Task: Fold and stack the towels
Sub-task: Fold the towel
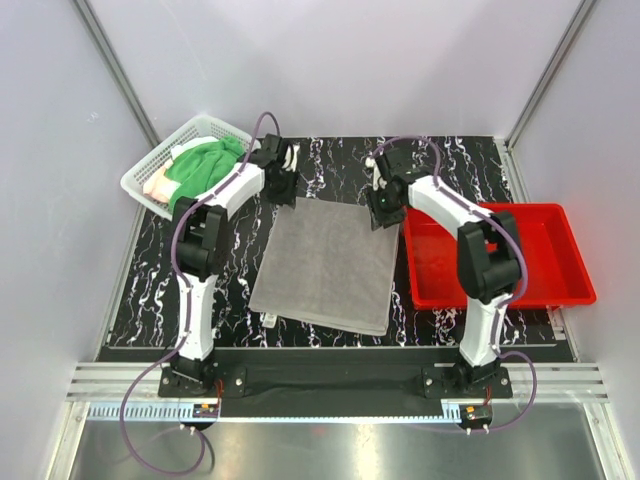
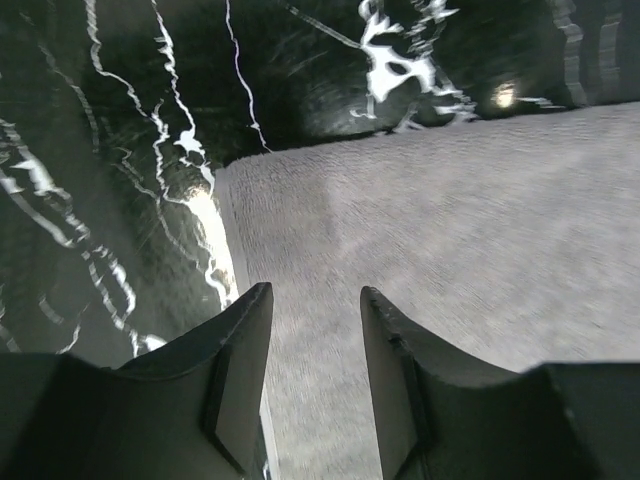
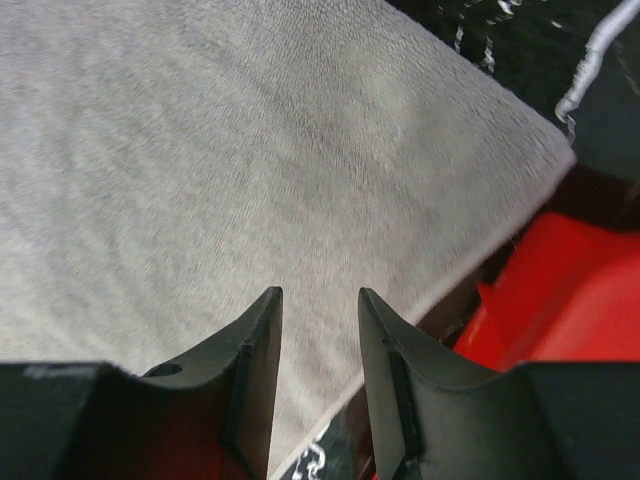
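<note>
Both arms are made of round white tubes joined by chunky black joints. The left arm (image 1: 213, 215) is on the left of the grey towel (image 1: 325, 265) and the right arm (image 1: 470, 235) is on its right. Each arm has a flat black foot on the near side of the towel. A thin purple cable (image 1: 123, 420) loops out there, and another loops up past the towel's far edge. The fingers (image 2: 235, 385) are dark grey, thick and smooth, like curved wedges.
</note>
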